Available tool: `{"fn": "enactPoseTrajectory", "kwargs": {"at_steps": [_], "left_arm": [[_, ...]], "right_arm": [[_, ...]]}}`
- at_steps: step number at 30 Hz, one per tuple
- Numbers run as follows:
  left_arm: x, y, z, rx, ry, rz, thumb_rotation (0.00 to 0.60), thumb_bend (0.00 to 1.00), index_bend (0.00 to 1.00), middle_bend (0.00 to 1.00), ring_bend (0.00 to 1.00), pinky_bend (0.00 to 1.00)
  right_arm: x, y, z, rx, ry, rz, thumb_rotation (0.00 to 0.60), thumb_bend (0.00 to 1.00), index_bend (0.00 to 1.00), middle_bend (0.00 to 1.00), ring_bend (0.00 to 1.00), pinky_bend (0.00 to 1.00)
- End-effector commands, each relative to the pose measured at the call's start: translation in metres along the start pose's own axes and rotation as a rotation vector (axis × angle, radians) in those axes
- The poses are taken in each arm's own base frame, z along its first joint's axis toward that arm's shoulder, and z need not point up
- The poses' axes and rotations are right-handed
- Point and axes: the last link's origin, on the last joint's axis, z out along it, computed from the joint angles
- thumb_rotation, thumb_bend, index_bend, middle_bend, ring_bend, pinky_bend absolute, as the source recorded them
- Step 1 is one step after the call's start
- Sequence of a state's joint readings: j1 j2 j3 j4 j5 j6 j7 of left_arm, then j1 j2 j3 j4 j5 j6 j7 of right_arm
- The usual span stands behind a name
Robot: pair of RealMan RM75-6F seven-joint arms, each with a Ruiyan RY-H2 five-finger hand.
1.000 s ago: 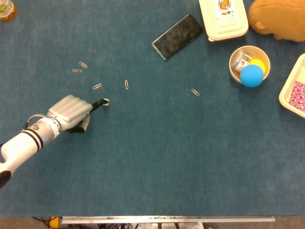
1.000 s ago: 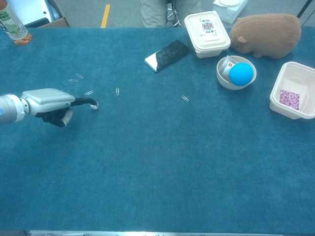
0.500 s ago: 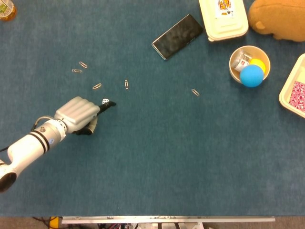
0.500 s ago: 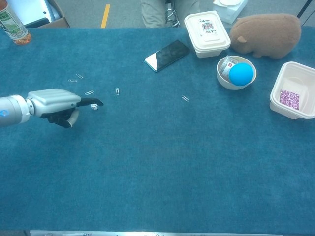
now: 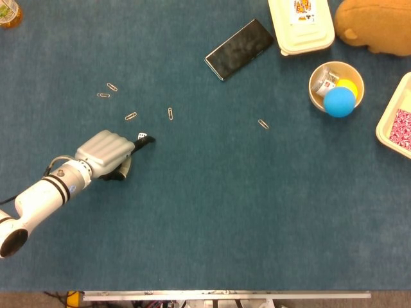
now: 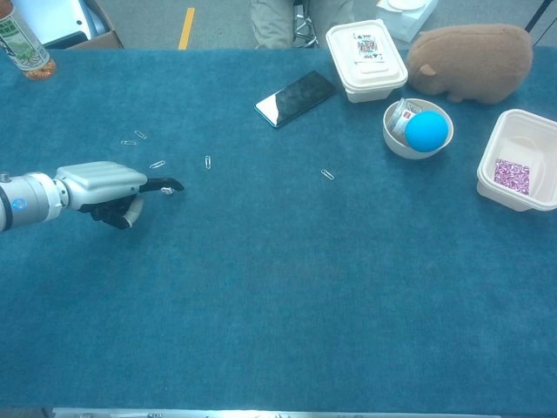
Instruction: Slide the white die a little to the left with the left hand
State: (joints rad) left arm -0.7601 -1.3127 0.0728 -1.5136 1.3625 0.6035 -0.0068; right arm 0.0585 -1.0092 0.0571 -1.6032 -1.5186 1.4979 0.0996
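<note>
The white die is a tiny cube on the blue tablecloth at the left, among scattered paper clips. My left hand lies just left of it, mostly curled, with one dark finger stretched out along the die's near side and its tip past the die to the right. The finger seems to touch the die. In the chest view the left hand shows the same pose, and the die peeks out under the finger. The hand holds nothing. My right hand is in neither view.
Several paper clips lie just behind and left of the die. A black phone, a lidded white box, a bowl with a blue ball, a brown plush and a white tray stand at the right back.
My left hand has moved right and slightly toward me. Its fingertip, earlier at the die, now reaches past the die's right side. The die has hardly shifted.
</note>
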Motion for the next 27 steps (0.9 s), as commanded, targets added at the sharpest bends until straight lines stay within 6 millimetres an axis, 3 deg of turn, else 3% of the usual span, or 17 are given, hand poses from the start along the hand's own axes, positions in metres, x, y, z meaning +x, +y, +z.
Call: {"fn": "enactPoseTrajectory", "kwargs": {"at_steps": [1,27], "left_arm": [[-0.001,-0.001,0.000,0.004,-0.002,-0.002,0.518,0.90,0.04,1.00,1.00,1.00],[0.004,-0.033,-0.027,0.095,-0.007,0.022,0.521,0.90,0.04,1.00,1.00,1.00]], "right_arm": [[0.000,0.000,0.000,0.001,0.000,0.001,0.600,0.08,0.30,0.31,0.16,0.25],[0.002,-0.006,-0.003,0.016,0.008,0.004,0.600,0.08,0.30,0.31,0.16,0.25]]}}
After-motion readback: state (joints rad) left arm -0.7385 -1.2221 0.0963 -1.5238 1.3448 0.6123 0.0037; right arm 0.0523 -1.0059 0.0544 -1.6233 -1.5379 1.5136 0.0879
